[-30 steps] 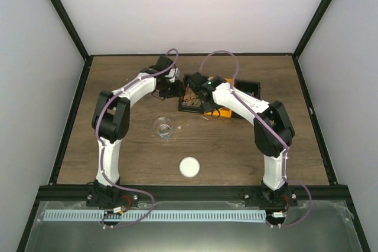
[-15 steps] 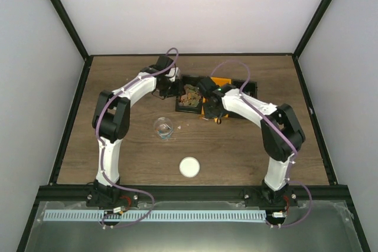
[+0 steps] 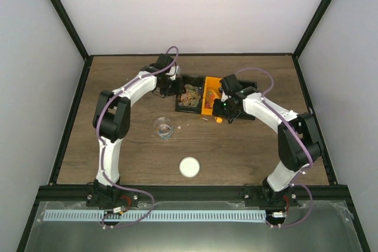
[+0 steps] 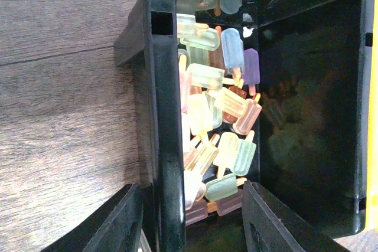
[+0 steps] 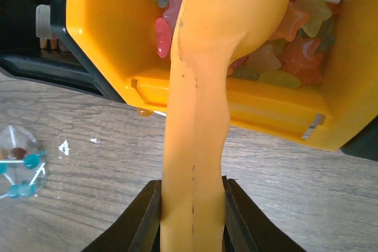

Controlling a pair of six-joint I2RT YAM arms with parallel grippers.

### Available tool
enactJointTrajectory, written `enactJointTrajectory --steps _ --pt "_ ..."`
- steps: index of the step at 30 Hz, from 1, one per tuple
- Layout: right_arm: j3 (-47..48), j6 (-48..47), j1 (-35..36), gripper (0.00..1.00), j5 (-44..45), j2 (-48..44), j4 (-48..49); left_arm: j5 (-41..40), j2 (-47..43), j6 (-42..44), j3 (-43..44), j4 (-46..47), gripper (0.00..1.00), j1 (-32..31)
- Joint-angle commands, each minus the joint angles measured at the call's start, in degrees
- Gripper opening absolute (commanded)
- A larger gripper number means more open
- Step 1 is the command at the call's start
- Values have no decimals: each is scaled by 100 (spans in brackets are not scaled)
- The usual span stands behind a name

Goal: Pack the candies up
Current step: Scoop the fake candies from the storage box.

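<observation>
Pastel popsicle-shaped candies (image 4: 218, 122) lie in a black bin (image 3: 190, 95). Star-shaped red, orange and yellow candies (image 5: 295, 45) fill an orange bin (image 3: 211, 100) beside it. My left gripper (image 3: 172, 88) is open; in the left wrist view (image 4: 195, 222) its jaws straddle the black bin's left wall (image 4: 159, 116). My right gripper (image 3: 226, 108) is shut on the handle of the orange scoop (image 5: 201, 87), just in front of the orange bin (image 5: 118, 39). The scoop's bowl reaches over the star candies. It hides what it holds.
A small clear jar (image 3: 163, 127) with a few candies stands left of the bins; it also shows in the right wrist view (image 5: 20, 160). A white round lid (image 3: 189, 167) lies nearer me. Stray bits (image 3: 204, 117) lie before the bins. Another black bin (image 3: 251, 90) sits right.
My right gripper has turned the scoop at the front of the orange bin. The black bin shifted slightly left. The left gripper has stayed put.
</observation>
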Motion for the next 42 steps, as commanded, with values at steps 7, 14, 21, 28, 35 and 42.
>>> enactJointTrajectory --steps 7,14,21,28,35,42 --pt "-593 444 -398 1 -1635 -420 962 49 130 16 163 -29 48 -6" --pt "-1063 944 -869 1 -2434 -709 1577 83 174 5 192 -18 48 -7" --pt "-1530 1419 -1046 1 -3068 -806 2281 92 179 8 206 -23 48 -6" --pt "-1910 1848 -1215 1 -3358 -959 2825 69 154 25 207 -41 48 -2" --pt "-2259 2237 -1423 1 -3527 -1333 3240 79 165 8 214 -32 48 -7" --pt "-2607 2488 -1545 1 -3685 -1485 3531 94 150 5 260 -69 48 -7"
